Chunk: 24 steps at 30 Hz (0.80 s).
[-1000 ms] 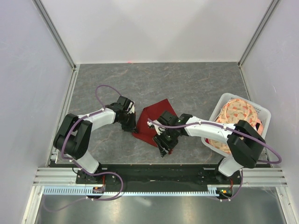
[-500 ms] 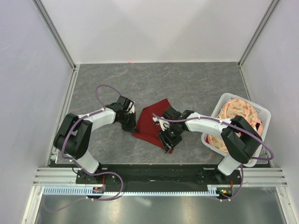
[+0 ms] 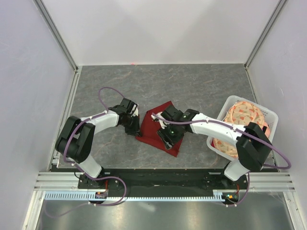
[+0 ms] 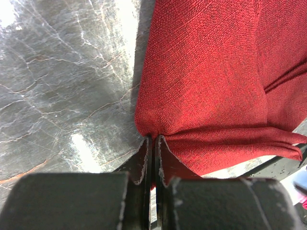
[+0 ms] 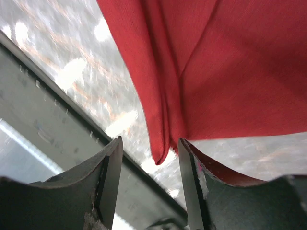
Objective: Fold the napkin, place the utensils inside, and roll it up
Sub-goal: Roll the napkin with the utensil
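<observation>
Since a second ago, the right claw (image 3: 168,131) has slid up, from the napkin's (image 3: 163,111) near corner to over its middle; the left claw (image 3: 133,125) has not shifted.

From above, the napkin lies on the table (image 3: 201,86) between the two arms, partly folded. The left arm is bent sharply at the elbow, reaching right to the cloth's left edge, probably to anchor it while the other side is worked. The right arm stretches left across the table from beside the basket (image 3: 268,115), which holds a floral cloth (image 3: 244,115). No spoon shows.

At the left wrist, the fingers (image 4: 144,155) are pressed together on a pinched fold of the napkin's (image 4: 206,62) edge, low against the table, so that edge stays put.

At the right wrist, the claw (image 5: 149,143) is spread, clamping nothing. A pointed fold of napkin (image 5: 230,72) hangs between the fingers (image 5: 111,167), close to the right-hand one. I judge it is lining up for a fresh grip on that fold.
</observation>
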Each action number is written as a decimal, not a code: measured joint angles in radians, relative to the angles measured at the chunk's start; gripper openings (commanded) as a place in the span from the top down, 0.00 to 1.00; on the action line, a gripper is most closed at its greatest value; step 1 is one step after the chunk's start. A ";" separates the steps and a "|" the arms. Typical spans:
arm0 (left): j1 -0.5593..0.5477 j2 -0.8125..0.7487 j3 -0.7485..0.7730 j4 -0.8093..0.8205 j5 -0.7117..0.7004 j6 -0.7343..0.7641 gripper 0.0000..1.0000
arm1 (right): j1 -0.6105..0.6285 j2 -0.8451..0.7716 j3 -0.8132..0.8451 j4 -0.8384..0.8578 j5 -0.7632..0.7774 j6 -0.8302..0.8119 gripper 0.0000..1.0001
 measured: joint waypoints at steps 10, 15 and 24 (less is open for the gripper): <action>0.000 0.013 0.011 -0.012 0.010 0.000 0.98 | 0.234 -0.036 0.027 0.242 0.344 -0.034 0.43; 0.001 0.019 0.018 -0.019 0.011 0.000 0.98 | 0.250 -0.018 -0.013 0.363 0.385 -0.075 0.44; 0.006 0.026 0.024 -0.025 0.023 0.000 0.98 | 0.261 0.049 -0.063 0.492 0.371 -0.101 0.44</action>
